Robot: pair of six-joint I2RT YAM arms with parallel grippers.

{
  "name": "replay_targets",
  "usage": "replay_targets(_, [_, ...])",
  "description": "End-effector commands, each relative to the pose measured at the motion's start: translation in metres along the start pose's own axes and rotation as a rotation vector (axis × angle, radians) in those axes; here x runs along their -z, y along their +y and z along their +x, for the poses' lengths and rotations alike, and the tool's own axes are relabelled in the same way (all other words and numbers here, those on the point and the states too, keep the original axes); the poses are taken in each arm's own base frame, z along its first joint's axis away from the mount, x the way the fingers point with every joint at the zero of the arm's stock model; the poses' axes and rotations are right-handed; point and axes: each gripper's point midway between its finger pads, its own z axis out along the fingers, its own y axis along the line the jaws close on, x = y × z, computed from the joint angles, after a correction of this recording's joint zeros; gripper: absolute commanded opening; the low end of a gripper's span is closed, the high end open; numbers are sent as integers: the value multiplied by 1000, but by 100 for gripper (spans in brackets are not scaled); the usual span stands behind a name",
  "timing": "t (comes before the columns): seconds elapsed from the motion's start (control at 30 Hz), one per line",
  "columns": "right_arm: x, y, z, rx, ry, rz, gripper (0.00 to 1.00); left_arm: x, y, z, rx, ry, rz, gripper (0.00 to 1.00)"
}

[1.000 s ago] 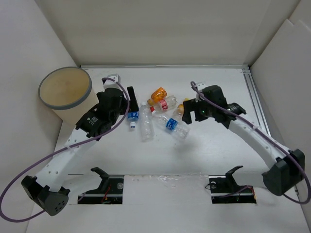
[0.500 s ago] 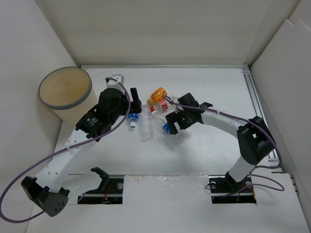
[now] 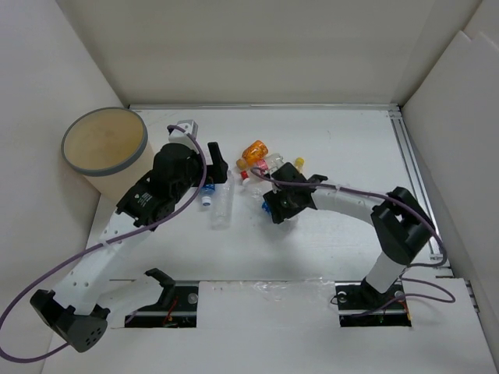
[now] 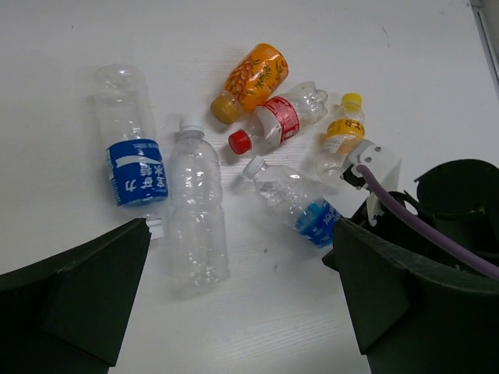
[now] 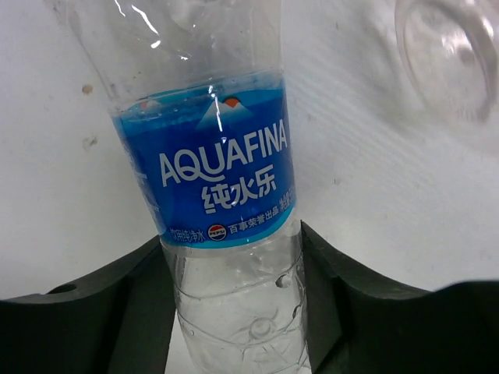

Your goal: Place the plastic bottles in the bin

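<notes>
Several plastic bottles lie clustered mid-table. My right gripper (image 5: 234, 257) is shut on the clear blue-labelled Aquafina bottle (image 5: 214, 164), fingers pressing both sides of its body just below the label; from above this gripper (image 3: 277, 204) is low over the table. My left gripper (image 4: 240, 234) hangs open above the cluster, holding nothing. Beneath it lie a blue-labelled clear bottle (image 4: 132, 156), an unlabelled clear bottle (image 4: 195, 218), an orange bottle (image 4: 251, 80), a red-labelled bottle (image 4: 281, 121) and a yellow-capped bottle (image 4: 343, 132). The cream bin (image 3: 117, 168) stands at the far left, its tan inside bare.
White walls enclose the table on the left, back and right. A metal rail (image 3: 413, 171) runs along the right edge. The right arm's purple cable (image 4: 421, 222) crosses beside the bottles. Two black brackets (image 3: 160, 280) sit at the near edge.
My right arm swung left and down onto the Aquafina bottle and closed on it. The left gripper shifted slightly, staying open. The unlabelled bottle slid a little left.
</notes>
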Motion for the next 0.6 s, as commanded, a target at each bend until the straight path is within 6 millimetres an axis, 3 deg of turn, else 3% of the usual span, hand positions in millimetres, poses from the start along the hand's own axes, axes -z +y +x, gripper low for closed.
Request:
replay_targets(0.0, [33,0,-7,-57,-75,61,22,3,-6,-2,10,-14,35,100])
replay_targets(0.17, [102,-20,-33,-147,-210,195,0,0,-25,-8,25,-6,113,100])
replay_targets(0.2, [120,-20,-42,-163,-248,202,0,-2,-33,-4,36,16,154,100])
replay_targets(0.27, [137,-17,-55,-168,-305,186,0,0,-46,-7,38,15,220,100])
replay_targets(0.43, [178,10,-87,-140,-459,-31,0,11,-112,-22,81,-4,573,100])
replay_targets(0.47, [189,13,-101,-141,-522,-76,0,9,-117,-21,90,-2,602,100])
replay_targets(0.57, [227,36,-114,-85,-641,-249,0,8,-135,-32,136,-41,691,100])
